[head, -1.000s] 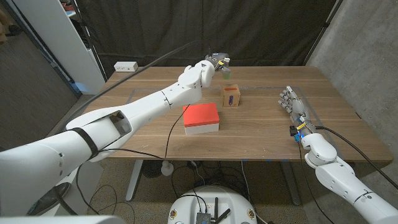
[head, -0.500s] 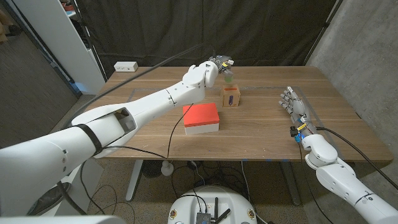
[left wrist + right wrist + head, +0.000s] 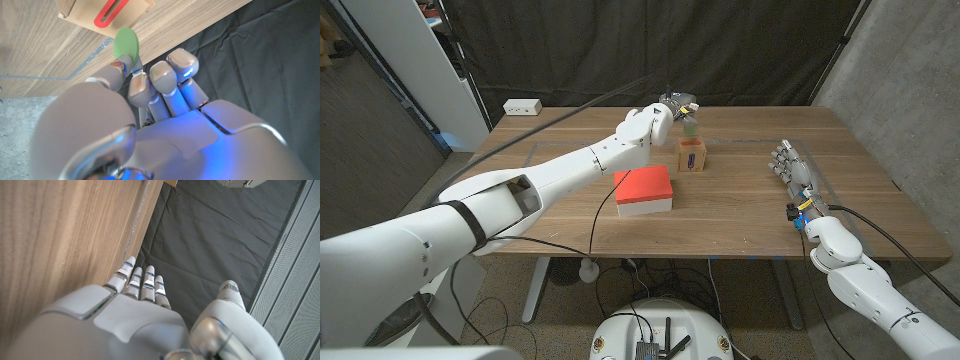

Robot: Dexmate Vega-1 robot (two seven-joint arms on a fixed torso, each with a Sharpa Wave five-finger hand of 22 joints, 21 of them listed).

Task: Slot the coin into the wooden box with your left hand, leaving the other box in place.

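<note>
L hand [image 3: 672, 106] pinches the green coin [image 3: 690, 127] by its upper edge btw thumb and a fingertip, so most of the disc hangs free below the fingers, which is what you'd want if the bare lower edge has to enter a narrow opening first. In the left wrist view the coin [image 3: 125, 42] is seen as a broad oval and points toward the red-rimmed slot [image 3: 110, 11] in the top of the wooden box [image 3: 102, 12]; it looks close to the slot but not in it yet, and I can't tell if the line-up is exact. In the head view the wooden box [image 3: 692, 154] stands w/ its slotted face up, just under and slightly nearer than the coin, so the arm reaches across the table [image 3: 740, 215] from the left to come at it from above. My read: approach is about done, insertion not yet; next step prob needs a small drop w/ the coin's plane kept parallel to the slot, else it catches on the rim. The red-topped box [image 3: 643, 190] sits beside the wooden one, nearer the robot and apart from it, under the forearm but untouched, as the task wants. R hand [image 3: 794, 172] hovers at the table's right side holding nothing, fingers straight and loosely together, out of the way.
</note>
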